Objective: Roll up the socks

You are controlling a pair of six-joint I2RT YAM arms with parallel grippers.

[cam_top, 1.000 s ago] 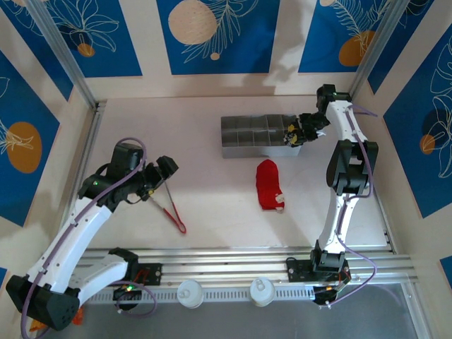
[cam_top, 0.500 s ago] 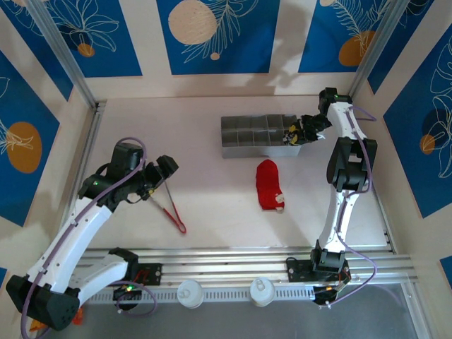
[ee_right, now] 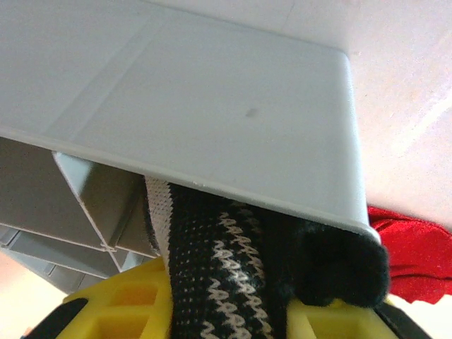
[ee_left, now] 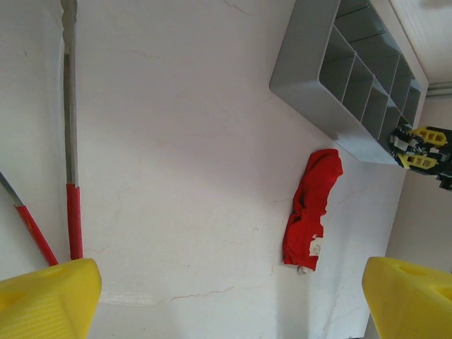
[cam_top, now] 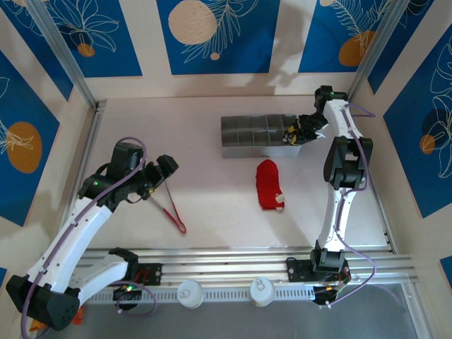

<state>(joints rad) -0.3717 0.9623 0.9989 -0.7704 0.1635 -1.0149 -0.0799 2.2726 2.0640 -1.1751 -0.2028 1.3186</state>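
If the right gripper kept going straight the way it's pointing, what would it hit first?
Most likely the grey plastic divided tray. The right gripper, shut on the black sock with grey-white stripes, points at the tray's end wall, directly ahead. The exact gap is unclear.

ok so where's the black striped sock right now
In the right wrist view the black striped sock is pinched in the right tool, against the right end of the grey organizer, near the red sock.
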